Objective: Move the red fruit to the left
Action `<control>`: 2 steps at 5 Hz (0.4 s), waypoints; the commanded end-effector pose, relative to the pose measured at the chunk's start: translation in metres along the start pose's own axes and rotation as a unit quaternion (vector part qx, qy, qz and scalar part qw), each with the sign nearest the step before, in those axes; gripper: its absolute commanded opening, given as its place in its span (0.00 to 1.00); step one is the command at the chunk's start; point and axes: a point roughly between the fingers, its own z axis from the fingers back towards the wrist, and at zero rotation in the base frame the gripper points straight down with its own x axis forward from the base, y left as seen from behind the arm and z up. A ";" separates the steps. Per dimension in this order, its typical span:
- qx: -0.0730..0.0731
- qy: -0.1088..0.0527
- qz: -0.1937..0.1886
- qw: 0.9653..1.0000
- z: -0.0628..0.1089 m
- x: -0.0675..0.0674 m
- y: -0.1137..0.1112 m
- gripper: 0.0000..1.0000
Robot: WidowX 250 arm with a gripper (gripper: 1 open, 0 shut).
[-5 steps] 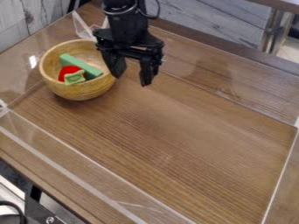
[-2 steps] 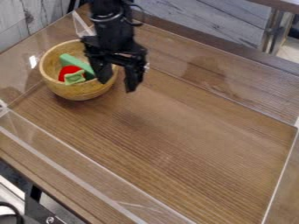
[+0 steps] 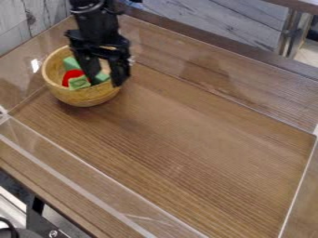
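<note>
A wooden bowl (image 3: 65, 94) stands at the table's left. Inside it lies the red fruit (image 3: 74, 76), only a small patch of red showing, beside a green block (image 3: 80, 84). My black gripper (image 3: 106, 72) hangs point-down over the bowl's right half. Its fingers are spread wide with the green block between them, not yet held; one finger (image 3: 92, 72) covers part of the fruit, the other (image 3: 123, 71) is at the bowl's right rim.
Clear plastic walls (image 3: 37, 56) ring the wooden table (image 3: 187, 139). A low clear rail (image 3: 74, 186) runs along the front. A grey plank wall stands behind, at upper right.
The gripper has travelled left across the table, from beside the bowl's right edge to above the bowl, staying wide open. The bowl and its contents have not moved.
</note>
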 end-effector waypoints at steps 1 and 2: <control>0.010 -0.023 -0.003 1.000 0.012 0.013 0.020 1.00; 0.012 -0.022 0.003 1.000 0.009 0.017 0.032 1.00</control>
